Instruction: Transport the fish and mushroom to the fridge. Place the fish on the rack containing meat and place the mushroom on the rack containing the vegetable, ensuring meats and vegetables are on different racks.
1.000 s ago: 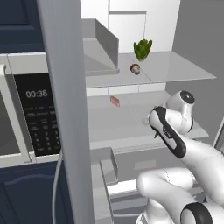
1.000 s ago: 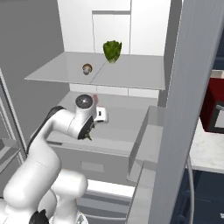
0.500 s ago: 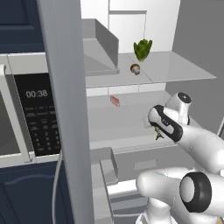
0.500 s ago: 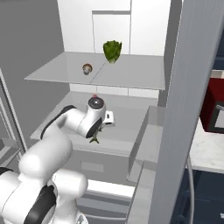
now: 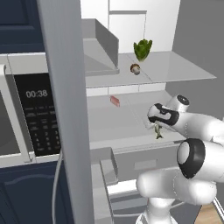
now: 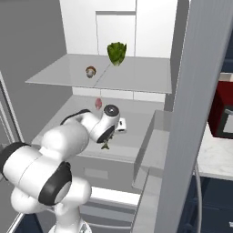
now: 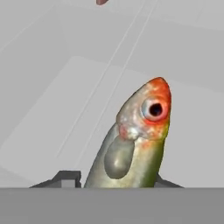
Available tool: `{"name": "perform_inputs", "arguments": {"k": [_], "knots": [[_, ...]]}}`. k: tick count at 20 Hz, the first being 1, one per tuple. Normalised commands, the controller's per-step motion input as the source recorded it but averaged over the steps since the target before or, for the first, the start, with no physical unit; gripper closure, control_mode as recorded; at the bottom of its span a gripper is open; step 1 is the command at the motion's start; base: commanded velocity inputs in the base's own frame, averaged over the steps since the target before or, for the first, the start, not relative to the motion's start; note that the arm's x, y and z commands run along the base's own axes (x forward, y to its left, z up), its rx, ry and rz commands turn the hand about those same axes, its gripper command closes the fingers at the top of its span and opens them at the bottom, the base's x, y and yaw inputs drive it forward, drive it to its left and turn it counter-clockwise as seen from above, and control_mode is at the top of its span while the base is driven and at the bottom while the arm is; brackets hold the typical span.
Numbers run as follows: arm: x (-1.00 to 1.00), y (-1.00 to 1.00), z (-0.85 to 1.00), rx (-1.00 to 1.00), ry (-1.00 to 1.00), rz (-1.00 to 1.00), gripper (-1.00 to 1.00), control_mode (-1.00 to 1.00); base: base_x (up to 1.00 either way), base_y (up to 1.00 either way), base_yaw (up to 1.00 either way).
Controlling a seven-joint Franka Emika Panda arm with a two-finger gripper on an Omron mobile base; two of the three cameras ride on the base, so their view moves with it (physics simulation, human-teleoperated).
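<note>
Fish delivery underway: the gripper (image 5: 158,129) is clamped on the fish (image 7: 135,140), hanging over the front edge of the lower rack (image 5: 118,124), whose meat (image 5: 114,101) sits toward the back. Mushroom (image 5: 135,68) already lies by the lettuce (image 5: 142,49) on the upper rack (image 5: 183,68). Next, I'd say: lower and release.

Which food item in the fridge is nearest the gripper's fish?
The meat on the lower rack, level with the fish; mushroom and green vegetable sit on the rack above.

An open fridge with pale grey shelves (image 5: 183,72) and a white back wall (image 6: 82,27). A silver microwave (image 5: 26,118) sits among navy cabinets (image 5: 30,197). A white worktop (image 6: 214,161) lies alongside.
</note>
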Motion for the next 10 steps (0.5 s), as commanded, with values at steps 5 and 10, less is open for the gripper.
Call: {"name": "perform_inputs", "arguments": {"k": [5,10], "knots": [[0.59,-0.10,-0.22,0.00,0.00,0.07,1.00,-1.00,0.00,0.00,0.00],[0.38,-0.05,-0.32,0.00,0.00,0.06,-1.00,-1.00,0.00,0.00,0.00]]}}
